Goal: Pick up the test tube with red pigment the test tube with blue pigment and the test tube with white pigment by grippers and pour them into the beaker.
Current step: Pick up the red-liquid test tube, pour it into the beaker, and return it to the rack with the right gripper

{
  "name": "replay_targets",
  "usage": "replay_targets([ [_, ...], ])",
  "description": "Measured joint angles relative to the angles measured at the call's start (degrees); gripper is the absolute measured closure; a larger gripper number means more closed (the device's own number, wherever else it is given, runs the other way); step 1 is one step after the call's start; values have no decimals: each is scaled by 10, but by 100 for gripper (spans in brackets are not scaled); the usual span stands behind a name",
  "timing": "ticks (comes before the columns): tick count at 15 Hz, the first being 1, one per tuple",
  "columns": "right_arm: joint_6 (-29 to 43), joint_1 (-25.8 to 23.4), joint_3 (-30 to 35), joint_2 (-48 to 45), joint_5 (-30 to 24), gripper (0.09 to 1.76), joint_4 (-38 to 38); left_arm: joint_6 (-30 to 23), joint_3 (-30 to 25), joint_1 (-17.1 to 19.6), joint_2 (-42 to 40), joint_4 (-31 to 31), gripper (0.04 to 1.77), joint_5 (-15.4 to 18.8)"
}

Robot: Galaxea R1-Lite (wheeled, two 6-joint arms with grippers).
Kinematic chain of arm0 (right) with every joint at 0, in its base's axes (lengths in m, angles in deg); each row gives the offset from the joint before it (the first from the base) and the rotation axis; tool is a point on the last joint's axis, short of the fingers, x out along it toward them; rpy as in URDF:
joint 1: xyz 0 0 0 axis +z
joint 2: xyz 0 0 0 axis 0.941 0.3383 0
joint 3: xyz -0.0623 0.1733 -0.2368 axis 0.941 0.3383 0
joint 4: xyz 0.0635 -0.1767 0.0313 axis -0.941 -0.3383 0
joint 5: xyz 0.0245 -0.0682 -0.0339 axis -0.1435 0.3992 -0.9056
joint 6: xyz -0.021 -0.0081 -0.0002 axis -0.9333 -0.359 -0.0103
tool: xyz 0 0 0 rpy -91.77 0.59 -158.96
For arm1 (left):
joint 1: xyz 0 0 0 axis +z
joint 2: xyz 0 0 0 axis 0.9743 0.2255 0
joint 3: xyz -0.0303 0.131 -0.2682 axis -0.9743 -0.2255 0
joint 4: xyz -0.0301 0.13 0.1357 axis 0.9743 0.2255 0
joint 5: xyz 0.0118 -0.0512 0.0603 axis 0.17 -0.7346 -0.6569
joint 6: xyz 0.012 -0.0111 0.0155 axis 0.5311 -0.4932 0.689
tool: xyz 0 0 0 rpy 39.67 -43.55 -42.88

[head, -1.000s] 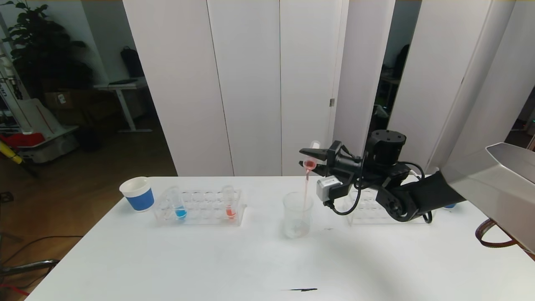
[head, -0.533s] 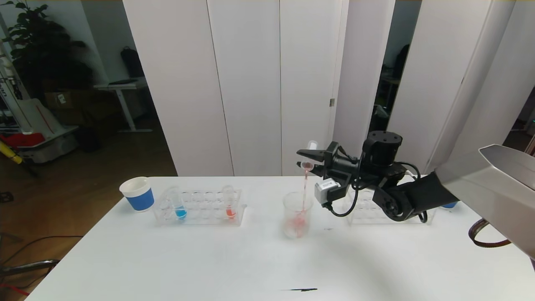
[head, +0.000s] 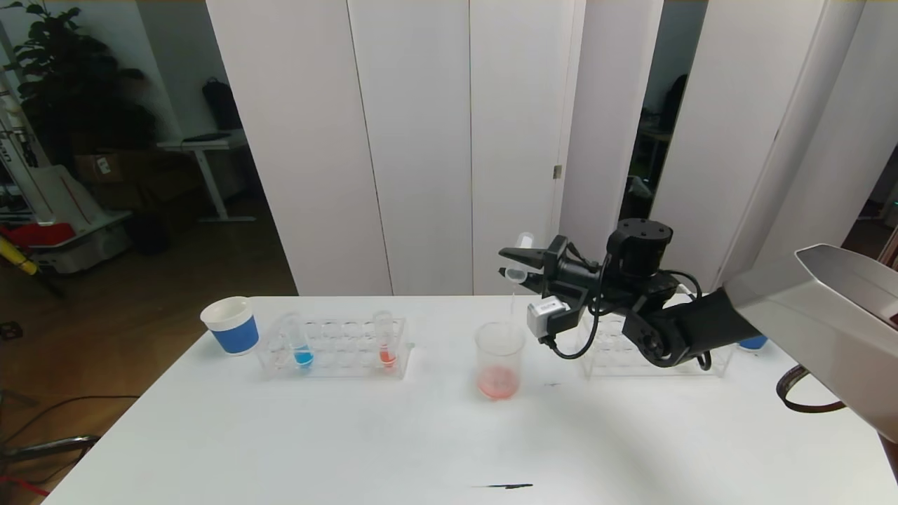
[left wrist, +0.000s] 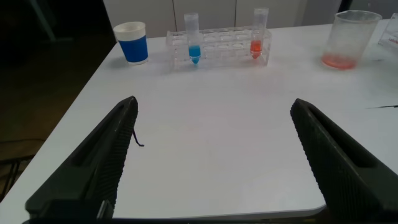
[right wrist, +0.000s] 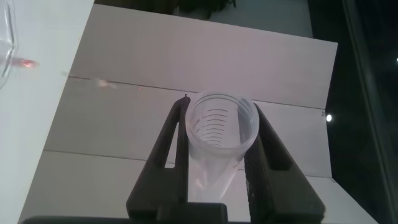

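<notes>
The right tool point(head: 518, 265) is hanging above the beaker point(head: 499, 360), closed on a tipped test tube point(head: 520, 258) that is looking empty, its mouth pointing down toward the beaker; the beaker is standing near the middle of the bench point(head: 351, 435) with red liquid at its bottom; at about 9 o'clock from the beaker a clear rack point(head: 335, 348) is holding the test tube with blue pigment point(head: 300, 344) at its left end and an orange-red tube point(head: 384, 342) at its right end; a blue-banded paper cup point(head: 231, 325) is standing just beside the rack, further at 9 o'clock; the left tool point(left wrist: 217, 155) is waiting low over the near edge of the bench, its jaws wide apart and holding nothing.
</notes>
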Motion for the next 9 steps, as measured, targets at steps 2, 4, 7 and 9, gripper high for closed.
replay_targets([
  [2,-5,0,-5,0,0,127,0,0,0,0,0,0,6,0],
  [4,-8,0,-8,1,0,127,1,0,0,0,0,0,6,0],
  [7,-5,0,-10,0,9,127,1,0,0,0,0,0,6,0],
  [9,6,0,-4,-1,55,127,0,0,0,0,0,0,6,0],
])
